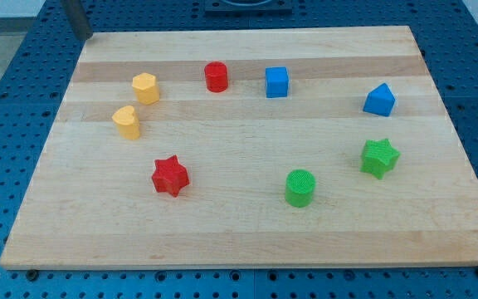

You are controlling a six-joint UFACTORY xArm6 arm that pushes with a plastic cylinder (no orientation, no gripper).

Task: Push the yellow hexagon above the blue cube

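Observation:
The yellow hexagon (145,87) stands on the wooden board (247,224) at the upper left. The blue cube (277,81) stands near the top middle, well to the right of the hexagon, with the red cylinder (216,76) between them. My rod shows at the view's top left corner, with my tip (84,36) just off the board's top left corner, up and left of the yellow hexagon and apart from it.
A yellow heart (127,121) lies just below and left of the hexagon. A red star (170,175) sits lower left of centre. A green cylinder (299,187), a green star (379,157) and a blue triangular block (379,100) stand on the right.

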